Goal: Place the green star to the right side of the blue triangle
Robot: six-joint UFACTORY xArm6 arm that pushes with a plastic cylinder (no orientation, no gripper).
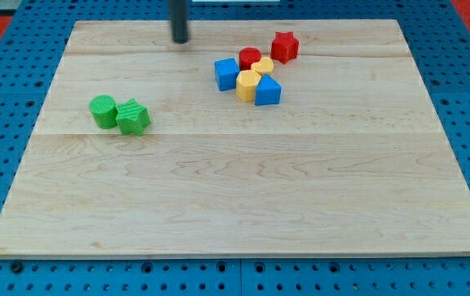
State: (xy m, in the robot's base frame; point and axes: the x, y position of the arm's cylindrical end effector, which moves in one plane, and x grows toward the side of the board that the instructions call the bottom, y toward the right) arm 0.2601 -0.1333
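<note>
A pale wooden board (pixel 243 205) lies on a blue pegboard table (pixel 5 99). My tip (pixel 181 39) stands near the view's top, left of centre, touching no block and holding nothing. The green star (pixel 133 117) sits at the left, touching a green cylinder (pixel 102 111). The blue triangle (pixel 268 90) is well apart, upper centre, among a blue cube (pixel 226 74), two yellow blocks (pixel 249 84), a red cylinder (pixel 250 57) and a red star (pixel 284 47).
</note>
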